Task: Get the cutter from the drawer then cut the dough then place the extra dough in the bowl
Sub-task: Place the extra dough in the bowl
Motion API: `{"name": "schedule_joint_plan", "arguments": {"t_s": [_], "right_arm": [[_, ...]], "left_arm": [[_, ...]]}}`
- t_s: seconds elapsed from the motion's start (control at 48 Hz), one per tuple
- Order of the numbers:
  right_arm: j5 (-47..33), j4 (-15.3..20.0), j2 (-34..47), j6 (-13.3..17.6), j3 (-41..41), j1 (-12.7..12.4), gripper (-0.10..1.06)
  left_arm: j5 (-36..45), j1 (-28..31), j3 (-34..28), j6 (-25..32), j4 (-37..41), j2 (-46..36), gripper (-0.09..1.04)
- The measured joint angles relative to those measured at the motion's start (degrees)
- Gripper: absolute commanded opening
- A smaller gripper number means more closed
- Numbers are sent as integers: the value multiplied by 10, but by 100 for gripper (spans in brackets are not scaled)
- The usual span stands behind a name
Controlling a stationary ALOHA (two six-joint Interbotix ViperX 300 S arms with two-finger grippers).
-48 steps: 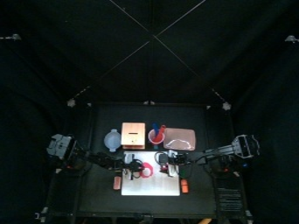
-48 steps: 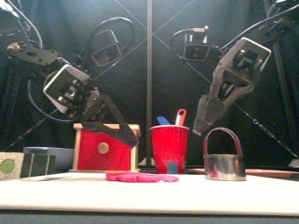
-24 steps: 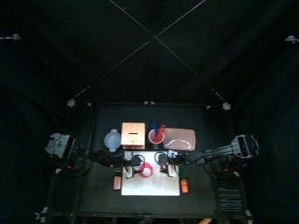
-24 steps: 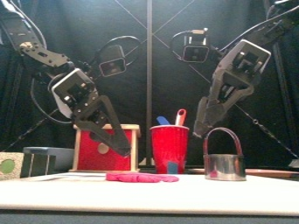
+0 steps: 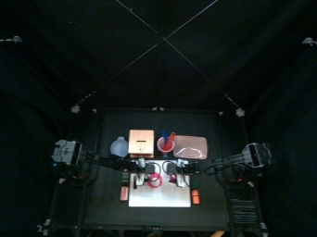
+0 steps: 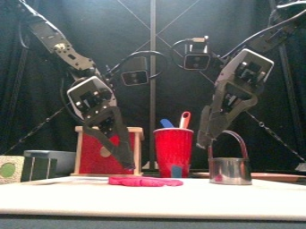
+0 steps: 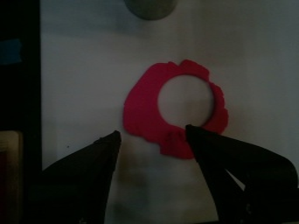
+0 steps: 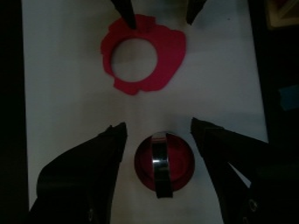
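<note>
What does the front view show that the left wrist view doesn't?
Only the front view: the box, the red cup, the cutter and the right gripper. Only the left wrist view: the hole in the dough, which shows it is a ring; from the front it is just a flat pink strip. Both: the dough and the left gripper, which is open.

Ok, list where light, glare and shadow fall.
Top view: the cutting board glows, the one bright patch amid blackness. Front view: highlights streak the metal cutter. Left wrist view: dim, the left gripper silhouetted before the dough ring.
</note>
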Motion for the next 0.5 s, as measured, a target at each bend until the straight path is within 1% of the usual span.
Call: {"name": "schedule_joint_plan", "arguments": {"t_s": [0.167,0.5], "right_arm": [[-1,0,0,0,1,0,93],[-1,0,0,0,0,-1,93]], "left_arm": [[5,1,-11,-1,2,23,94],[9,10,-22,-3,24,36,94]]}}
